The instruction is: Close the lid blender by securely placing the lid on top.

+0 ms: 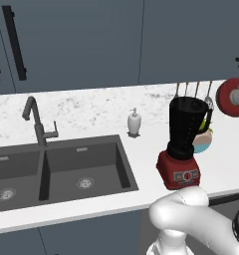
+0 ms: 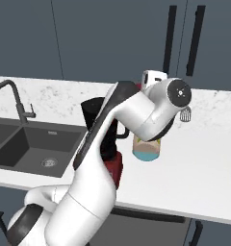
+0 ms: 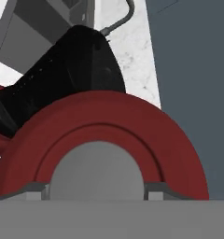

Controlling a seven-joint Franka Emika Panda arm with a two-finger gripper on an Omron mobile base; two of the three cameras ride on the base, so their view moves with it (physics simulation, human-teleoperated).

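One red lid point(image 3: 109, 126) is seen closest in the hand view, its grey knob point(image 3: 97, 170) sitting at 6 o'clock of the picture with the red ring arched over it. A light grey finger tip point(image 3: 163, 190) is seen on either side of the knob, pressed against it, so the hand is judged to be closed on the lid by its knob. Beyond the lid, towards 11 o'clock, the dark jar of the blender point(image 3: 67, 74) is seen lying across the picture, its mouth uncovered.

From the left base view, the white arm point(image 1: 191, 219) is seen nearest, at 5 o'clock. Past it, the blender point(image 1: 183, 144) is seen standing upright on the white bench point(image 1: 141, 169), its boxy red base point(image 1: 179, 172) near the front edge. The lid point(image 1: 231, 97) is held in the air at about 2 o'clock of the jar rim, tilted on edge with its knob side towards the camera, apart from the blender. A pale blue and yellow pot point(image 1: 203, 139) is partly hidden just behind the jar. To the blender's 9 o'clock a dark double sink point(image 1: 52, 169) is set into the bench, with a dark tap point(image 1: 37, 122) behind it. A small white soap dispenser point(image 1: 134, 122) is placed between the sink and the blender, farther back. Utensils point(image 1: 196, 89) are hung on the marbled wall, and dark blue cabinets point(image 1: 81, 40) are seen farthest away.
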